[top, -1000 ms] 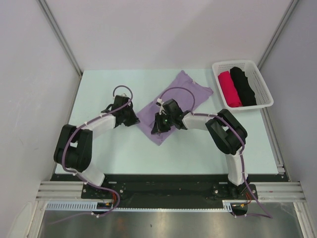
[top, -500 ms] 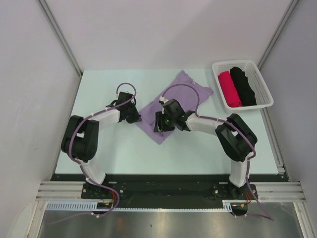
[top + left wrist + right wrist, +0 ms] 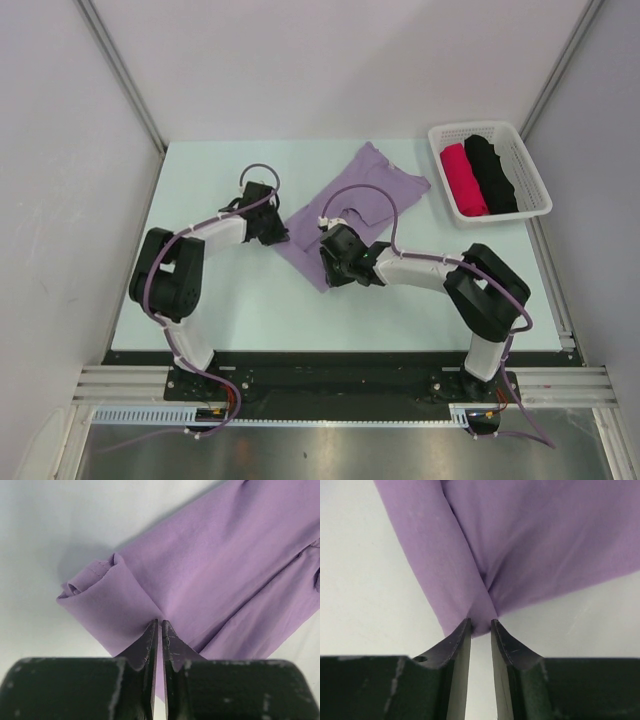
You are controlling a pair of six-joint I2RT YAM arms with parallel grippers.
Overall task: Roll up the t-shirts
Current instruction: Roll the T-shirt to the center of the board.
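The right gripper is part open at the near corner of the one lilac t-shirt, and the left gripper is pinched on its left edge. To its far right, one white basket holds two rolls: a crimson-pink roll and a black roll

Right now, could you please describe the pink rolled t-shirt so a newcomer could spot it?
On the table, a white basket stands at the far right corner. Two rolled tees lie side by side in it; the crimson-pink roll is the left one, beside the black roll.
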